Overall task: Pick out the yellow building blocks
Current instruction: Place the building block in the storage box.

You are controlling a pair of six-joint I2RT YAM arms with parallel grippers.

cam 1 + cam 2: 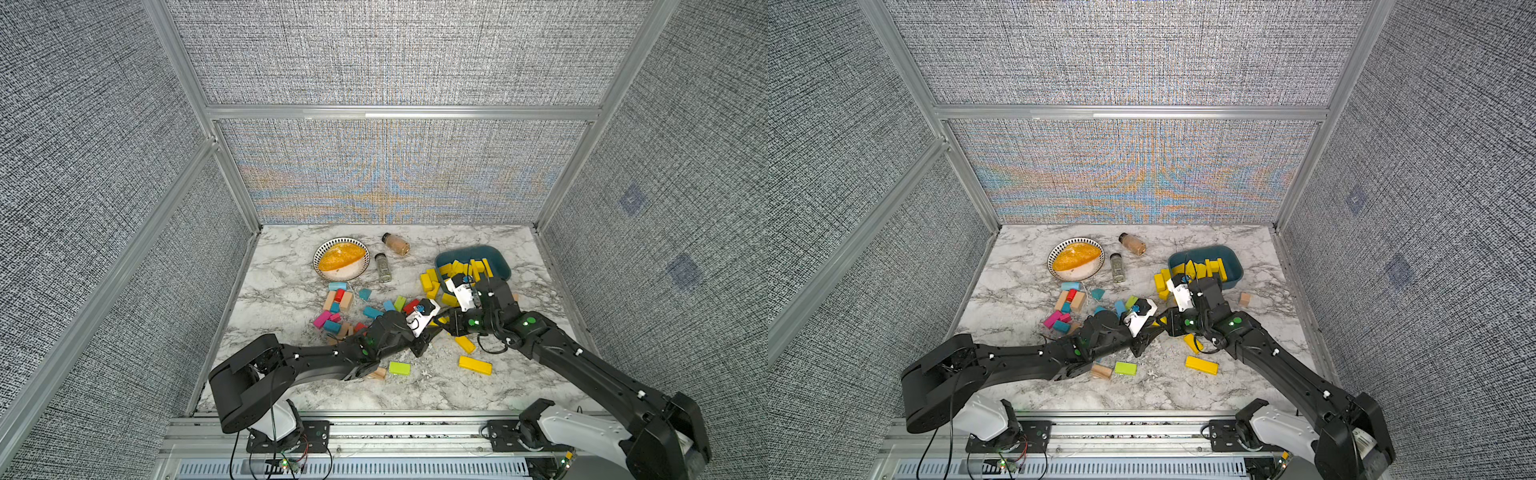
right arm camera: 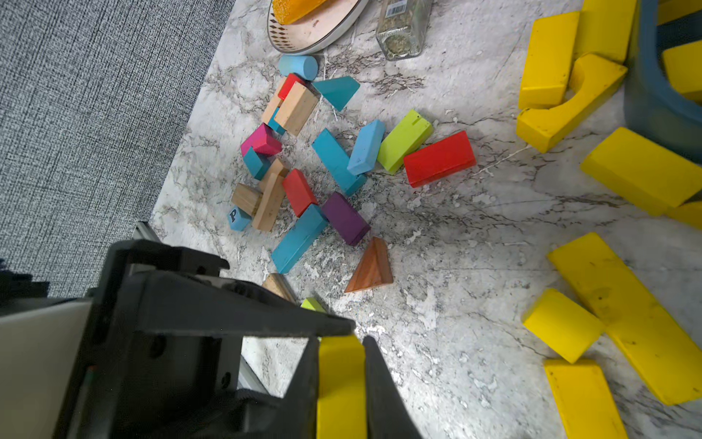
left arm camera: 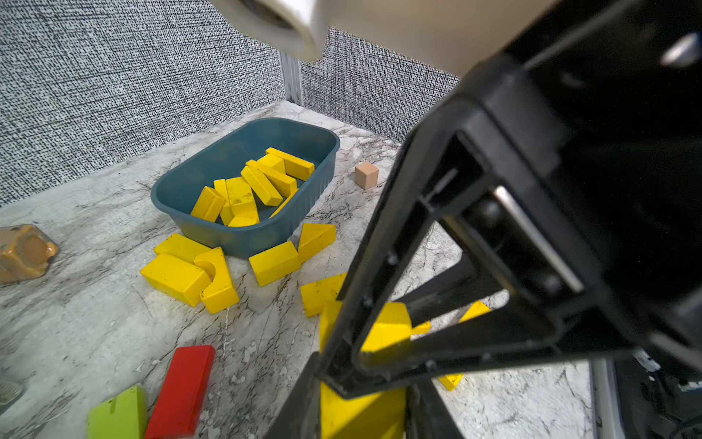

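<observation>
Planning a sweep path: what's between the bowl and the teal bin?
Two jars: the herb jar and the brown jar, seen in both top views.

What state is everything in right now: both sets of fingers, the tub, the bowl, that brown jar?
Left fingers: shut on held yellow block.
Right fingers: shut, apparently on the same block.
Blue tub: upright, partly filled with yellow blocks.
Bowl: upright, holding orange food.
Brown jar: lying on its side, capped.

Marble table (image 1: 291, 374). Patterned bowl (image 1: 341, 259) with orange food; two spice jars (image 1: 383, 268) just beside it, lying down. Mixed blue, red, tan, pink blocks (image 1: 338, 307) clustered. Lime-green block (image 1: 399, 368) apart.
</observation>
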